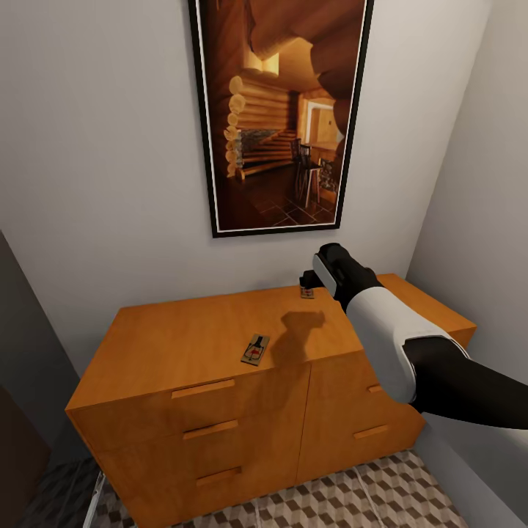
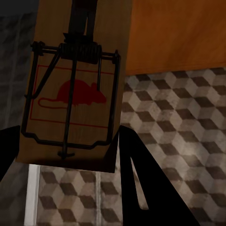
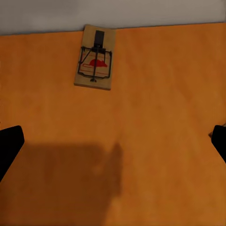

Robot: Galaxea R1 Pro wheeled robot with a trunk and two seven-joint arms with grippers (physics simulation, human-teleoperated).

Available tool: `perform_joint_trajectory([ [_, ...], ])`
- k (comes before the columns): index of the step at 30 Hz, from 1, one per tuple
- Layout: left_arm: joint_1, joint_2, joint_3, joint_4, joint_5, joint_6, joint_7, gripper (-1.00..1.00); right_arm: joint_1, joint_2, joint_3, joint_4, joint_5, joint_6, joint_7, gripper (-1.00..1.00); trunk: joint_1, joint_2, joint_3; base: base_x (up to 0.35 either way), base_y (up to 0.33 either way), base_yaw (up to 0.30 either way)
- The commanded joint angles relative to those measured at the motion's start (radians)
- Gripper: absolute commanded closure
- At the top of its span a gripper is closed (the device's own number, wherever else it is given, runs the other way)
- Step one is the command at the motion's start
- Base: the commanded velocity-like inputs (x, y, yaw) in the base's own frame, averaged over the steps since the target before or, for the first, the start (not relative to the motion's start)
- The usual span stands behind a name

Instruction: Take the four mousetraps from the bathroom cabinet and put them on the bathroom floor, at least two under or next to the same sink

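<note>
1. The right gripper (image 1: pixel 312 280) hangs over the rear of the cabinet (image 1: pixel 183 334) top, close to the white wall (image 1: pixel 95 183), with its arm reaching in from the robot's right.
2. In the right wrist view its two dark fingertips (image 3: pixel 9 146) sit wide apart with nothing between them; bare orange wood lies under the gap.
3. One mousetrap (image 3: pixel 95 57) lies flat on the cabinet top well ahead of those fingers, at the back edge by the wall, apart from both tips. In the head view this rear mousetrap (image 1: pixel 307 292) shows just beside the gripper.
4. A second mousetrap (image 1: pixel 254 349) lies flat near the front edge of the top, beside the gripper's shadow (image 1: pixel 297 330), well apart from the right fingers.
5. The left gripper (image 2: pixel 70 150) pinches a third mousetrap (image 2: pixel 75 89) between its dark fingers (image 2: pixel 141 174), red mouse print facing the camera.
6. Behind that held trap are the cube-patterned bathroom floor (image 2: pixel 179 122) and the cabinet's orange side.
7. A framed picture (image 1: pixel 282 110) of a log interior hangs above the cabinet.
</note>
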Motion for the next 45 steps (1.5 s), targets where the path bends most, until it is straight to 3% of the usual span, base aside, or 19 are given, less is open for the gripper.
perform_joint_trajectory([
  [1,-0.001,-0.001,-0.007,0.002,0.000,-0.003,0.005,1.00,-0.001,0.000,0.002,-0.001,0.002,0.005,-0.001,-1.00,0.000,-0.001,-0.001,0.000,0.000,0.000],
  [34,0.001,-0.002,-0.007,0.002,0.000,-0.003,0.005,1.00,-0.001,0.000,0.005,-0.001,0.004,0.005,-0.003,-1.00,0.000,-0.001,-0.045,0.002,0.000,0.000],
  [45,0.001,-0.002,-0.007,0.002,0.000,-0.003,0.005,1.00,-0.001,0.000,0.006,-0.001,0.004,0.005,-0.003,-1.00,0.000,-0.001,-0.059,0.208,0.000,0.000],
])
